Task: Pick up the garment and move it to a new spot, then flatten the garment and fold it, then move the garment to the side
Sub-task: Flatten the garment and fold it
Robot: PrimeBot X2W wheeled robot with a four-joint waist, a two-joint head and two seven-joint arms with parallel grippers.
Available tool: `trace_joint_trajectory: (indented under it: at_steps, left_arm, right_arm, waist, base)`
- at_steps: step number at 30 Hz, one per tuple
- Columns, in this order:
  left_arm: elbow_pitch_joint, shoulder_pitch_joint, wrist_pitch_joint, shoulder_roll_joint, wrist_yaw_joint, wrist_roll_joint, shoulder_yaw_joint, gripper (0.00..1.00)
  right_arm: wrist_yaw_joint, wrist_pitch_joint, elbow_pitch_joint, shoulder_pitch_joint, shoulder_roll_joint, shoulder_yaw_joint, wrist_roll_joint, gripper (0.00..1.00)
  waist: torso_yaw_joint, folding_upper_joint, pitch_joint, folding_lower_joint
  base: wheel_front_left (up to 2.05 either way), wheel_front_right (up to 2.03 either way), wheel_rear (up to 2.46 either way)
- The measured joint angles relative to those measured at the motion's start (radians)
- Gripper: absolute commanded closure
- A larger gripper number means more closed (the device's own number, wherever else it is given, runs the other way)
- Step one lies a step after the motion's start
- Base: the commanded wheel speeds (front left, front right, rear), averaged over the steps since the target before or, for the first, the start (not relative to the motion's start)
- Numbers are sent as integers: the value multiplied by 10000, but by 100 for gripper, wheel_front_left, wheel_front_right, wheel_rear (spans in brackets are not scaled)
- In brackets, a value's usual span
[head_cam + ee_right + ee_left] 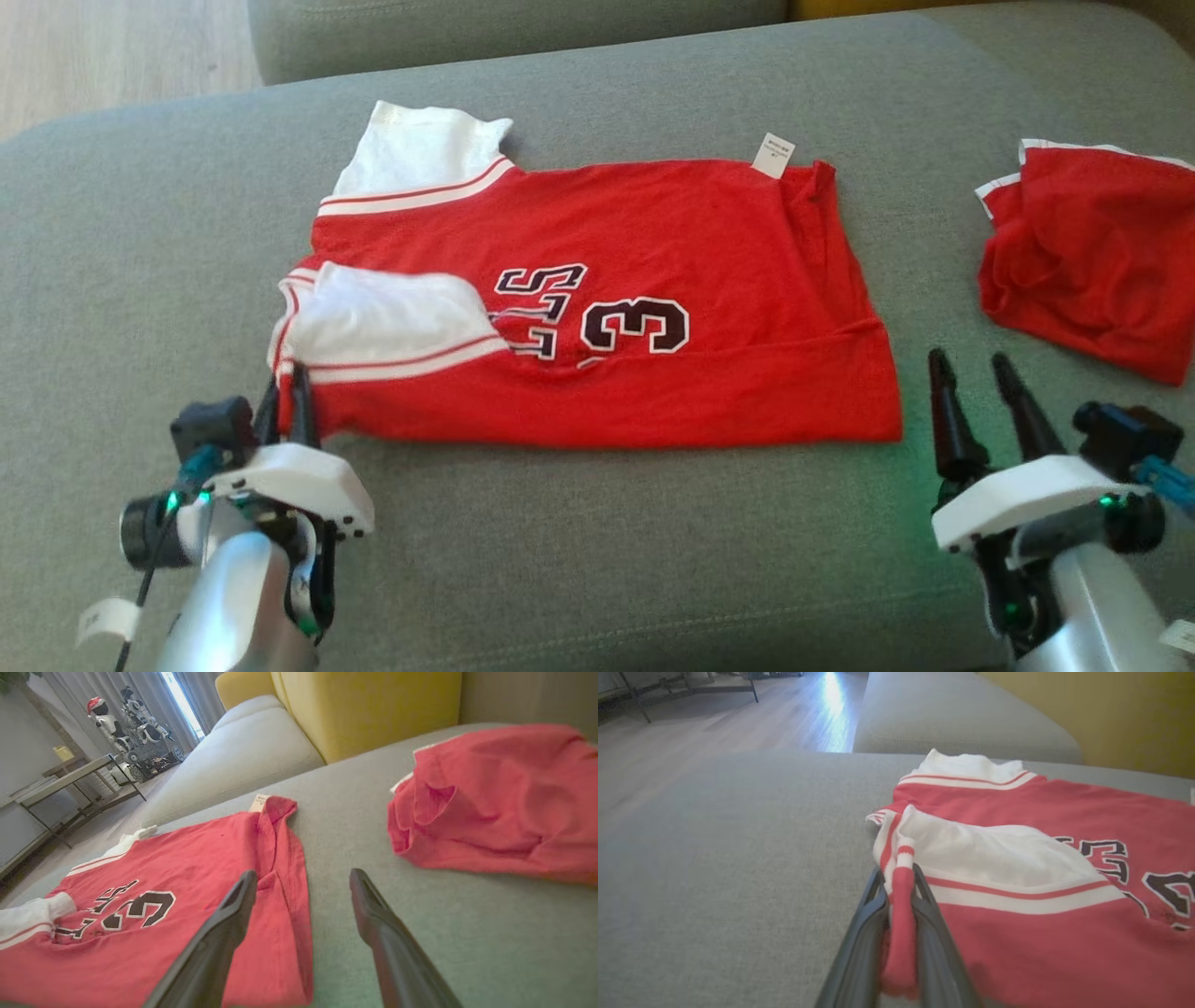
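Jersey (653,280): red, white sleeves, lying near-flat in the middle of the grey sofa cushion (560,560), printed side up.

- Left jaws: pressed together, pinching the striped cuff (901,905) at the jersey's near left corner.
- Right jaws: spread, nothing between them, hovering over bare cushion just beside the near right corner of the hem. Not touching cloth as far as I can tell.
- The near white sleeve (383,317) is already laid inward across the front, up against the lettering.
- A second red garment (1092,261) sits crumpled well off to the right, apart from the jersey.

Step, my read: flattening is done and the fold is in hand, with one corner gripped and the other not yet.

Next move needs the right jaws onto the hem corner and closed. Both arms should then lift evenly and carry the near edge over to the far edge. An uneven lift would likely skew the fold.

Views:
- Left wrist confirms cloth is in the pinch; in the head view the fingers merely meet the edge.
- Right wrist shows the open gap and the yellow backrest (364,709).
- Head view gives the whole layout, including the label (773,154) on the far edge.
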Motion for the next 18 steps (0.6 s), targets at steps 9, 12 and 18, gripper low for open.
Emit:
trace_joint_trajectory:
  at_steps: [9, 12, 18]
  left_arm:
    - [-1183, 773, -2, 0, -6, 405, 270, 100]
    - [-1338, 770, -2, -42, -8, 479, 270, 100]
    - [-1354, 770, -2, -92, -65, 602, 274, 100]
  right_arm:
    - [0, 690, 928, 35, 357, 176, 686, 0]
    - [0, 790, 1383, -158, 418, 194, 834, 0]
    - [0, 991, 2201, -742, 646, 190, 1310, 0]
  waist:
    - [185, 0, 153, 0]
    - [246, 0, 191, 0]
    - [418, 0, 271, 0]
  base:
    - [0, 0, 0]
    - [0, 0, 0]
    - [0, 0, 0]
